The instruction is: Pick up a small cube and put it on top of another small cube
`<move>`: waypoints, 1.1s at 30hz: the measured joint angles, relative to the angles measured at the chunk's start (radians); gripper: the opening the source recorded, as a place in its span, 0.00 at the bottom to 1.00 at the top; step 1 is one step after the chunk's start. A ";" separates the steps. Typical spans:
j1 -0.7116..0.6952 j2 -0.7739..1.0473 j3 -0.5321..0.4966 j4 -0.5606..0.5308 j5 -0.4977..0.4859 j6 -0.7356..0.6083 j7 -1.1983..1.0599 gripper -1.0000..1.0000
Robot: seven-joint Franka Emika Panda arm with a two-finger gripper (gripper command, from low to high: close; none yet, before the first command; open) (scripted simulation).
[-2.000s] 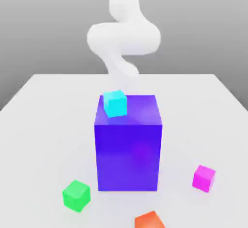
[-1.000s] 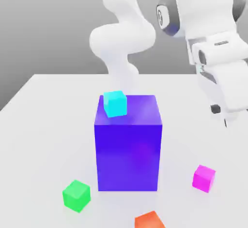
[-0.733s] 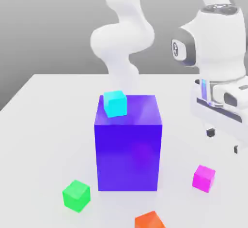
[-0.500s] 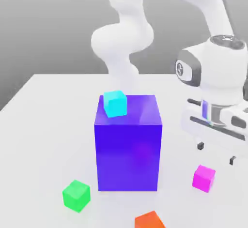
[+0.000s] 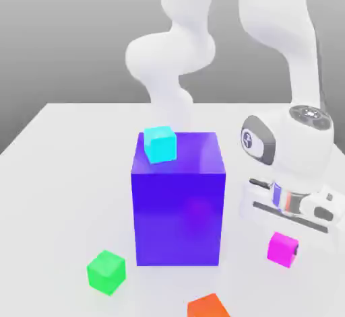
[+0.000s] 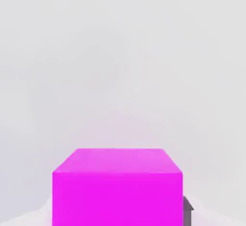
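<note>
Open table (image 5: 74,194) around magenta cube (image 5: 282,250), clear of blue block's (image 5: 178,218) edge. Cube bright, flat-faced, gripped by tool (image 5: 295,245).

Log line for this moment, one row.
fingers: closed on magenta cube | cyan cube: atop blue-violet block | stack: not yet made

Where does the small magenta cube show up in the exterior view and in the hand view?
Exterior view: toward the right, low down, at the gripper, beyond the blue-violet block's right side.
Hand view: large, at the picture's edge, the magenta cube.
Shared landmark: the pale tabletop around it.
</note>
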 joint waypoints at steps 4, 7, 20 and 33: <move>0.033 -0.079 -0.042 -0.015 -0.038 -0.060 0.027 0.00; 0.051 -0.164 -0.069 -0.033 -0.078 -0.128 0.059 0.00; -0.041 -0.536 -0.145 -0.003 -0.143 -0.459 -0.233 0.00; -0.170 -0.745 -0.317 0.008 -0.280 -0.631 -0.550 0.00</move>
